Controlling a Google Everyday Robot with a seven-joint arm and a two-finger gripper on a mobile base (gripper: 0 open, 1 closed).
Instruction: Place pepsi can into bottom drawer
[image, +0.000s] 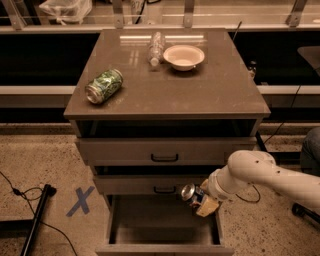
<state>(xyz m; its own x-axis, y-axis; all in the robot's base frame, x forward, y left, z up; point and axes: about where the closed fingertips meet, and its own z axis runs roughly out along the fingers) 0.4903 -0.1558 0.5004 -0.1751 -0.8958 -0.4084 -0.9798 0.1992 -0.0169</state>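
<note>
**Pepsi can held over the open bottom drawer**

The bottom drawer (150, 222) is the lowest tier of the cabinet (235, 107). It is pulled out toward the camera, and its grey interior shows.

The white arm (255, 172) reaches in from the cabinet's right side. Its gripper (201, 200) is closed around the pepsi can (194, 196). The can is carried on its side, with one silver end turned toward the cabinet's left. It hangs in the air above the back right part of the drawer, touching neither the floor nor the walls of the drawer, and it sits just below and right of the handle on the cabinet's middle drawer (125, 184).

On the floor to the cabinet's left are a blue tape cross (80, 201) and a black pole (36, 220) with a cable.

Above the middle drawer, the top drawer (115, 150) is closed.

On the cabinet's top, a green can (103, 86) lies on its side near the left front corner. Farther back, a pale bowl (184, 56) stands near the middle, and a clear plastic bottle (156, 47) lies just beside it on its left.
</note>
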